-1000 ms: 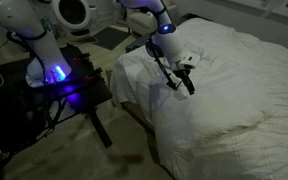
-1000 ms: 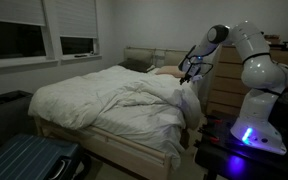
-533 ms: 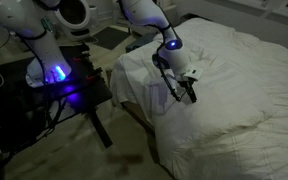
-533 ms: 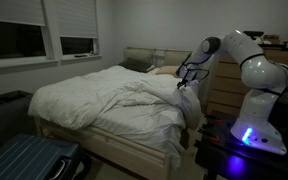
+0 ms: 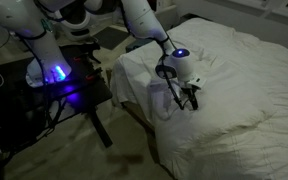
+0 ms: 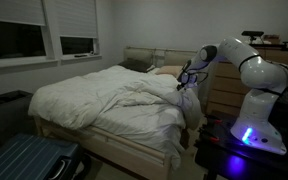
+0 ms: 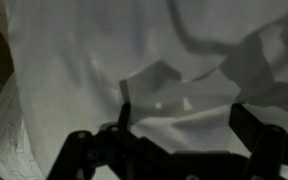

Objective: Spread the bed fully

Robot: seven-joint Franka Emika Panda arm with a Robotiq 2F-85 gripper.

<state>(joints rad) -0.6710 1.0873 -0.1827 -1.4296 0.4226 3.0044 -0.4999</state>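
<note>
bed (image 5: 239,95) straight beneath gripper (image 5: 189,100), white duvet (image 7: 134,60) filling the wrist view from 9 to 3 o'clock. presses into the duvet near a rumpled fold (image 7: 219,45) lying toward 1 o'clock of the fingers (image 7: 259,140), spread wide and holding nothing. probably calls for closing on that fold, then pulling along the bed's long axis.
</note>
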